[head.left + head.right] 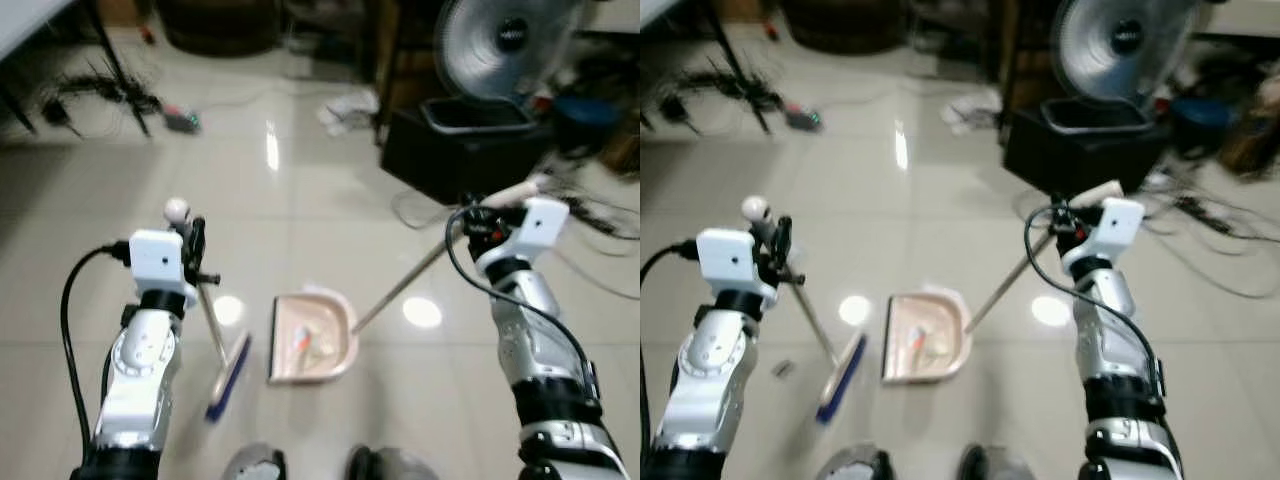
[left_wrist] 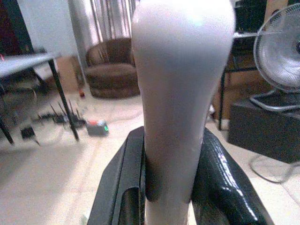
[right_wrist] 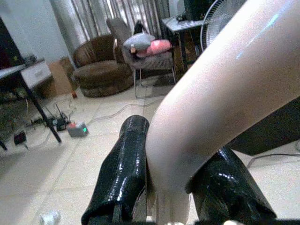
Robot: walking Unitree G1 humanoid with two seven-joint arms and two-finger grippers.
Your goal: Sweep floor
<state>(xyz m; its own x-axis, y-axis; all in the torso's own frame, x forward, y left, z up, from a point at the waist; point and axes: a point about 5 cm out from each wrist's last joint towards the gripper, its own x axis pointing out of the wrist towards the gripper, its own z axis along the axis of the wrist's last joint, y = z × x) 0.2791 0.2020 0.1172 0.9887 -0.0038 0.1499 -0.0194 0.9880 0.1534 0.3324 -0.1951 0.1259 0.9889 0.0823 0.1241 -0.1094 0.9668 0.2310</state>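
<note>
Over floor, grippers around handles.

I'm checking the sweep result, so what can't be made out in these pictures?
- Dustpan contents: small orange and pale bits, blurred in the eye views.
- Broom bristle contact with the floor: too blurred.
- Scrap near the left arm: too small to identify.

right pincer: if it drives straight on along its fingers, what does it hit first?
Probably nothing near. The right pincer, shut on the dustpan handle, points across open tile floor toward the brown armchair and the chair beside it. Depth is unclear.
</note>
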